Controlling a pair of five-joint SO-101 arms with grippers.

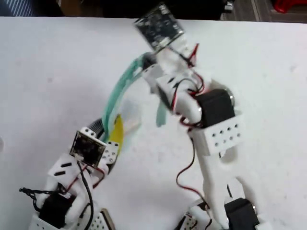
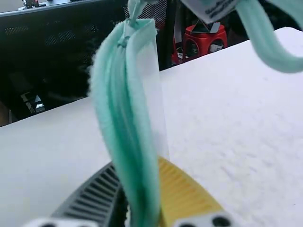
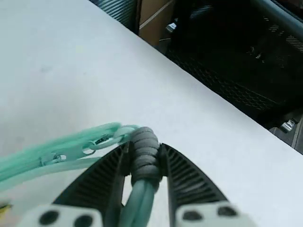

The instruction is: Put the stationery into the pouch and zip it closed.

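As I look down from the high view, my left gripper [image 1: 109, 128] sits low and to the left over the white table [image 1: 48, 72], pressed together on the pouch [image 1: 122, 88]. Its own wrist view shows the pinch plainly: the grey finger [image 2: 97, 194] on one side and the yellow finger [image 2: 184, 194] on the other of the left gripper [image 2: 138, 189], with the pouch's [image 2: 128, 109] mint-green edge and clear wall squeezed between them and rising straight up out of the jaws.

From that grip the pouch arcs up and away toward my right gripper [image 1: 149, 67], held off the table between the two tools.

The right gripper [image 3: 144, 149] is clamped as well, not on the pouch body but on the strap [image 3: 144, 156] at its far end (the grey-bound part sits exactly between the two dark fingers). The zipper pull [image 3: 99, 140] lies just beside those fingertips, and the pouch [image 3: 57, 151] runs away from them. The rest of the strap [image 1: 160, 115] hangs loose below the right gripper. I cannot tell what is inside the pouch, nor how far the zipper is drawn.
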